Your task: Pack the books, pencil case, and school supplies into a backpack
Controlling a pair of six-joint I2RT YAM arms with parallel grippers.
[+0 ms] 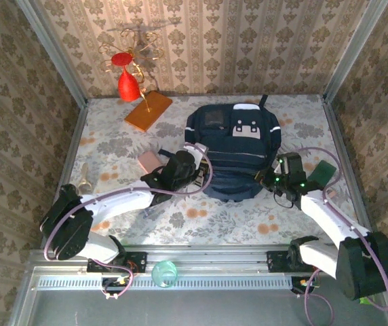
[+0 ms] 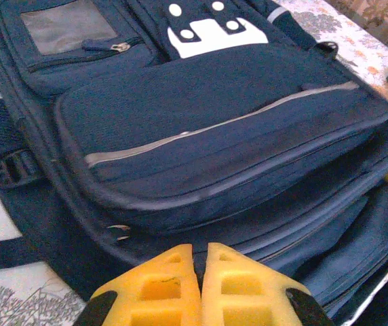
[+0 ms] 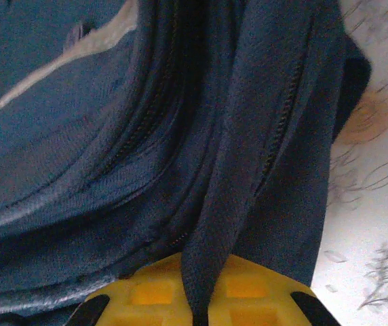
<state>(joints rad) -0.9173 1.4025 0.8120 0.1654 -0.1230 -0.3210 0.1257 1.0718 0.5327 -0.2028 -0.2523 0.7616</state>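
Note:
The navy backpack point(image 1: 238, 139) lies flat in the middle of the table, front pockets up. My left gripper point(image 1: 197, 178) is shut at its lower left edge. In the left wrist view the yellow fingertips point(image 2: 173, 272) nearly touch just in front of the backpack point(image 2: 214, 102). My right gripper point(image 1: 276, 182) is at the lower right corner, shut on a fold of backpack fabric point(image 3: 214, 224) that runs down between its fingers point(image 3: 153, 292). The pale-pink pencil case point(image 1: 150, 161) lies left of the backpack. A dark green book point(image 1: 323, 173) lies to its right.
An orange flat slab point(image 1: 148, 111) and a gold stand with red pieces point(image 1: 129, 75) sit at the back left. Patterned walls close in the table on three sides. A teal round thing point(image 1: 165, 274) rests on the front rail.

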